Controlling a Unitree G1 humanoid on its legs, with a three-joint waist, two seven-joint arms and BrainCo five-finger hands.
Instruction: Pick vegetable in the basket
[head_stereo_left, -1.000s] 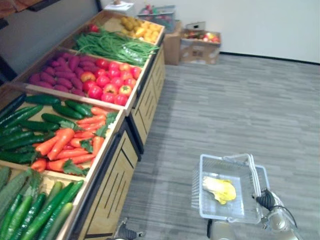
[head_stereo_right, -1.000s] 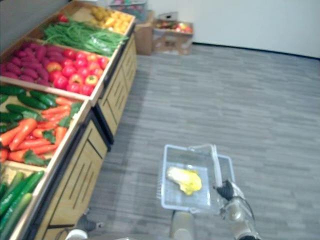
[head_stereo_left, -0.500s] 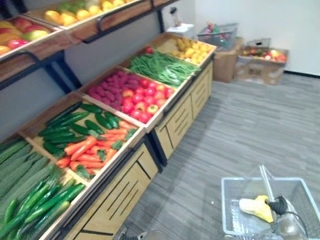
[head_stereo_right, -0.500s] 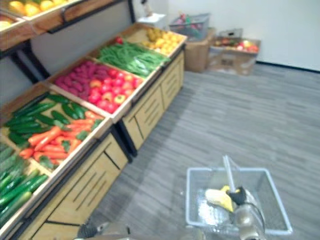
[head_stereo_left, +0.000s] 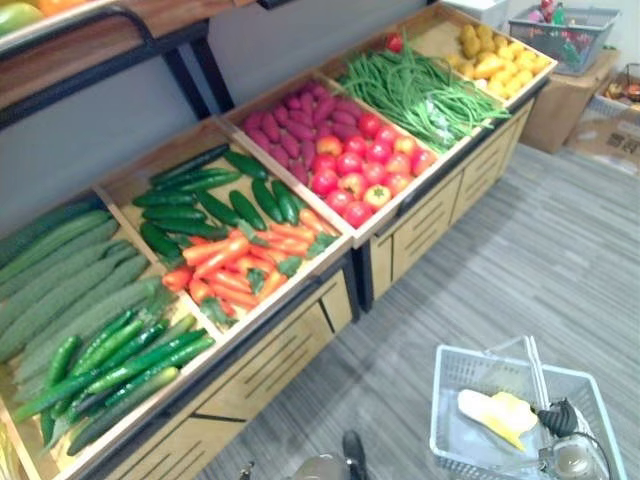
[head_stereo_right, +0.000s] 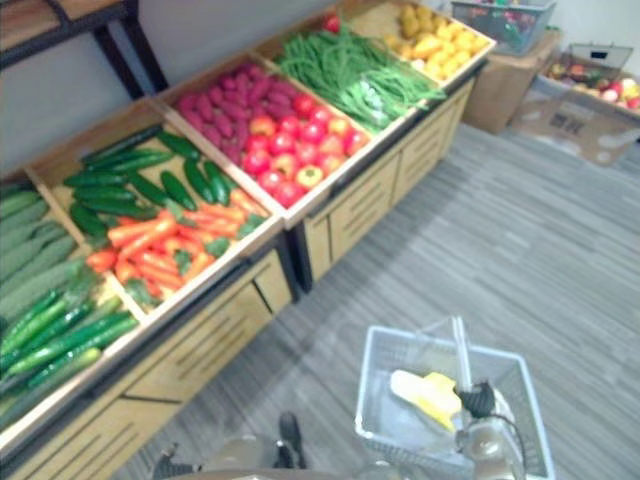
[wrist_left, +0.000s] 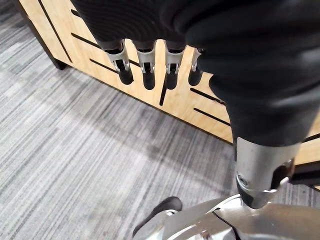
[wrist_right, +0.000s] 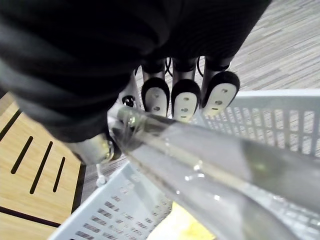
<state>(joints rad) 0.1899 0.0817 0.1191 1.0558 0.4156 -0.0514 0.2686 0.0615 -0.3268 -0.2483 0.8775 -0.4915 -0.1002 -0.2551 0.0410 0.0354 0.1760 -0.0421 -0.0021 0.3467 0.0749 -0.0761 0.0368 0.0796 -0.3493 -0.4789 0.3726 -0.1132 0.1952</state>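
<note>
A white plastic basket (head_stereo_left: 448, 398) hangs at the lower right over the grey floor, with a pale yellow leafy vegetable (head_stereo_left: 494, 415) lying in it. My right hand (head_stereo_left: 558, 418) is shut on the basket's clear handle (wrist_right: 210, 170), its fingers (wrist_right: 184, 99) curled over the bar. My left hand (wrist_left: 146, 64) hangs low beside the wooden stand front with straight fingers and holds nothing. On the stand lie bins of green cucumbers (head_stereo_left: 190, 190), orange carrots (head_stereo_left: 235, 270), red tomatoes (head_stereo_left: 360, 165) and green beans (head_stereo_left: 425, 90).
Long ridged gourds (head_stereo_left: 70, 290) fill the nearest bin, and yellow produce (head_stereo_left: 495, 55) the farthest. Purple sweet potatoes (head_stereo_left: 290, 125) lie beside the tomatoes. A cardboard box (head_stereo_left: 560, 95) with a wire basket (head_stereo_left: 572, 28) on it stands past the stand. An upper shelf (head_stereo_left: 90, 45) overhangs the back.
The camera has swung towards the stand, which now spans most of the eye views. The basket stays on my right hand with the yellow vegetable in it.
</note>
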